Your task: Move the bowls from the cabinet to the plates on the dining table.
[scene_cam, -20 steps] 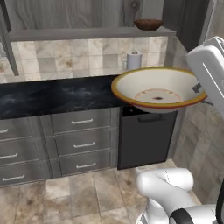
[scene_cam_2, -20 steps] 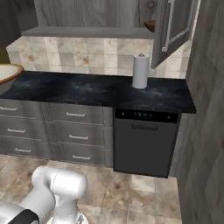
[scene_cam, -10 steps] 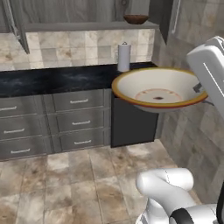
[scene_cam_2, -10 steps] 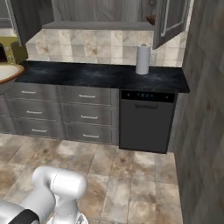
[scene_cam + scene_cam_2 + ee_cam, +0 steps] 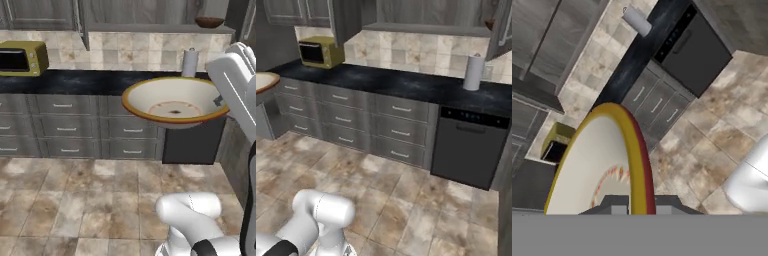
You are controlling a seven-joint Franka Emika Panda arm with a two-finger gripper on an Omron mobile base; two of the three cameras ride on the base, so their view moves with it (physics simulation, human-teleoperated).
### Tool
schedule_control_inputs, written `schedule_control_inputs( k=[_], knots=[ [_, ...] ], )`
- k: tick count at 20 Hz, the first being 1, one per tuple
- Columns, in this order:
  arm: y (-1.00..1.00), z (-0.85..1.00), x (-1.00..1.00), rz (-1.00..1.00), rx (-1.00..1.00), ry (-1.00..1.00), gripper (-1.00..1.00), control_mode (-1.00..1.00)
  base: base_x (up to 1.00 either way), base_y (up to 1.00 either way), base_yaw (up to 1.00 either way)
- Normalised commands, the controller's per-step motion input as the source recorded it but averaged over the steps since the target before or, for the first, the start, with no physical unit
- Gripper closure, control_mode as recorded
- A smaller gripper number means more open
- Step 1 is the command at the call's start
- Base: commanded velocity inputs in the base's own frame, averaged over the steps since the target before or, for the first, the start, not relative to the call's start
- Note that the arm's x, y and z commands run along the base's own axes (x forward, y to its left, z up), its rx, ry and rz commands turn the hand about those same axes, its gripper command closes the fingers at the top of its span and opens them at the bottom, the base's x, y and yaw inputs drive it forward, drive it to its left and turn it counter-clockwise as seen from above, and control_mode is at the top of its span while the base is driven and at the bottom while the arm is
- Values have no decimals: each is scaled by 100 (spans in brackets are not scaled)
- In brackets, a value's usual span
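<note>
Shallow cream bowl with orange-tan rim (image 5: 175, 102) pinched at its right edge by nearly closed gripper (image 5: 637, 204), carried level above floor; dark brown wooden bowl (image 5: 209, 22) apparently on far cabinet shelf (image 5: 160, 28).

A yellow microwave (image 5: 21, 58) is sitting on the black counter (image 5: 406, 85) at its left end, against the tiled backsplash (image 5: 130, 50) — door dark, casing olive-yellow. A paper towel roll (image 5: 473, 72) is standing upright on the same counter towards the right, close to the wall. Below the counter, grey drawer fronts (image 5: 346, 117) with pale bar handles are running in rows; to their right a black dishwasher (image 5: 468, 147) is sitting flush with them. Mottled beige and brown floor tiles (image 5: 75, 200) are covering the floor — no items lying on them.
</note>
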Motion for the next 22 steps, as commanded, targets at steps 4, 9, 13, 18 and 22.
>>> schedule_control_inputs(
  k=[4,9,13,18,22],
  knots=[
    [0,0,0,0,0,0,100,100,0,0,50],
    [0,0,0,0,0,0,100,100,0,0,50],
    [0,0,0,0,0,0,100,100,0,0,50],
    [0,0,0,0,0,0,100,100,0,0,50],
    [0,0,0,0,0,0,100,100,0,0,50]
  ],
)
